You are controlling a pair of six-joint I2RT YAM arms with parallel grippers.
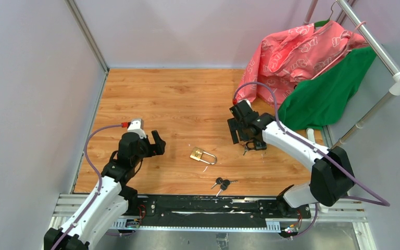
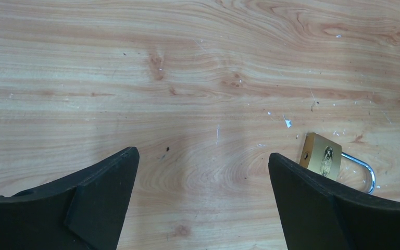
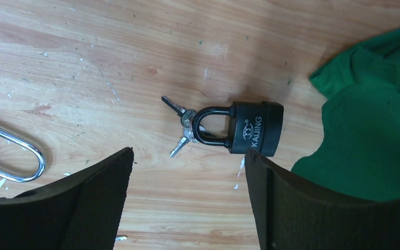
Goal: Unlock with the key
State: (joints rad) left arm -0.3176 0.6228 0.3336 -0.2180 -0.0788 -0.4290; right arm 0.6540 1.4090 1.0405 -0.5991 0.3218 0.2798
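Observation:
A brass padlock point(image 1: 203, 155) lies flat mid-table with its steel shackle pointing right. In the left wrist view the brass padlock point(image 2: 323, 159) lies just beyond the right fingertip. A bunch of black-headed keys point(image 1: 222, 183) lies loose nearer the front edge. A black padlock point(image 3: 255, 127) with small keys point(image 3: 183, 127) on its shackle lies ahead of my right gripper point(image 3: 188, 152), which is open and empty. My left gripper point(image 2: 203, 153) is open over bare wood, left of the brass padlock. In the top view the left gripper point(image 1: 157, 144) and right gripper point(image 1: 238, 124) flank the brass padlock.
A green cloth point(image 3: 375, 120) and a pink garment point(image 1: 297, 52) lie at the back right, hanging from a metal rack point(image 1: 380, 49). The green cloth reaches close to the black padlock point(image 1: 256, 145). Grey walls enclose the wooden table point(image 1: 161, 99).

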